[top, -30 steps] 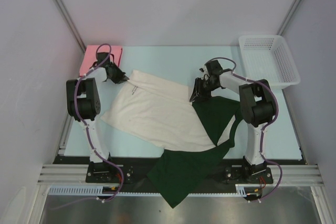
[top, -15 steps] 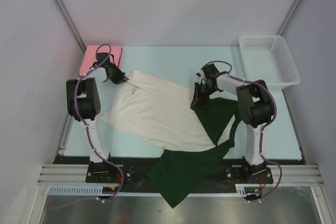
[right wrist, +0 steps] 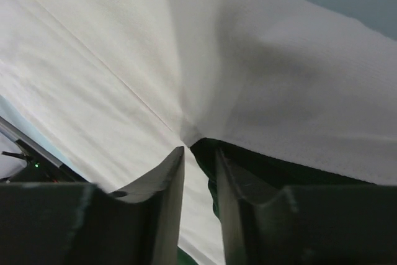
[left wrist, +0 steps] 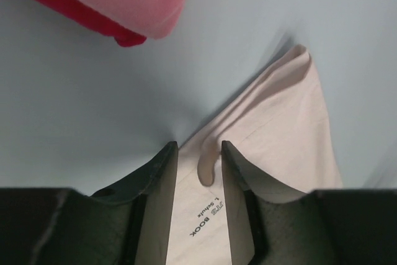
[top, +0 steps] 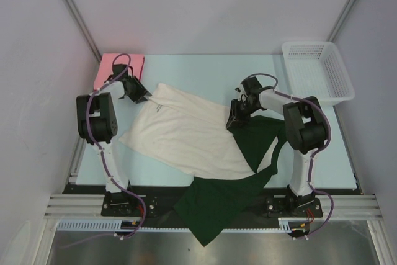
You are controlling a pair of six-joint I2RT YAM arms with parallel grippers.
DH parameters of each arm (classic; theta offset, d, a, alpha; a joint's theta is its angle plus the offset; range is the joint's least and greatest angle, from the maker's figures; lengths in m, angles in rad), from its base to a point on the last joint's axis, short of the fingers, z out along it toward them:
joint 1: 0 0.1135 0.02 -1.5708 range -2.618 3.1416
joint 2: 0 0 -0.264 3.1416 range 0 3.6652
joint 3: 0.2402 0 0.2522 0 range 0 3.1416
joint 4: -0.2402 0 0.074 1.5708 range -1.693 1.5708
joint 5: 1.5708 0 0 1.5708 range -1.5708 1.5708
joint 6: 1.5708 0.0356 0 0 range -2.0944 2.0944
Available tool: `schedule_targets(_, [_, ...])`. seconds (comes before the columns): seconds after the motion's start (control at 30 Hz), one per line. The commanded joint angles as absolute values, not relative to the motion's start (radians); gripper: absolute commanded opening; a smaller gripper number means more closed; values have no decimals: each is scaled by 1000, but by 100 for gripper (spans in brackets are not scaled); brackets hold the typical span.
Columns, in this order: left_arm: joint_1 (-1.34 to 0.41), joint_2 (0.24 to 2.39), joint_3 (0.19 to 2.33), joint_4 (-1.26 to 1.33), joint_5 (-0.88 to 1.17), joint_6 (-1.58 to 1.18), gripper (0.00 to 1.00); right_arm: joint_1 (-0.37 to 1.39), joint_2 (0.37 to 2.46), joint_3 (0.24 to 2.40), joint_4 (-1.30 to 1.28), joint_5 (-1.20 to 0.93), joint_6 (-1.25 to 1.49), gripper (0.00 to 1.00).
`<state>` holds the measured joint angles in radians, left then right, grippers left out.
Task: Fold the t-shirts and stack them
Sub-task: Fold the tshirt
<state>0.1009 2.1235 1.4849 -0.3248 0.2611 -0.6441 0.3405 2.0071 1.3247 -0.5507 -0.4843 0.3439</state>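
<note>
1. Currently, your left gripper [left wrist: 198, 148] is narrow. Its fingers stand apart around a raised fold at the far left corner of the cream-and-green shirt [top: 186, 131], beside a line of small black print on the cloth.
2. Your right gripper [right wrist: 200, 150] is also narrow. It stands slightly open over the same shirt at its right side, where the cream panel meets the dark green, and creases fan out from that spot.
3. You have the cream-and-green shirt spread across the middle of the tabletop [top: 205, 69], between your two arms. Most of it lies cream side up. Dark green shows at the right and trails over the near edge between the arm bases.
4. Your pink shirt [top: 115, 66] lies folded square at the far left corner of the tabletop. It is just beyond the left gripper and apart from the cream cloth. A darker red edge shows under the pink in the left wrist view.
5. One white mesh basket [top: 340, 72] sits at the far right corner, well apart from both shirts.
</note>
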Motion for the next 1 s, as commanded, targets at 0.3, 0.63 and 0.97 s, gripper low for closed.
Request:
schedule_targets(0.3, [109,2025,1416,-313,314,-558,57,244,1865,1355,-558,-587,405,42])
schedule_targets(0.63, [100,2086,1437,-330,344,-554,39,150,1815,1287,-565,-603,390,40])
schedule_targets(0.97, [103,2151,1571,-439,206,-492,0,121,1767,1190,-551,-584,393,40])
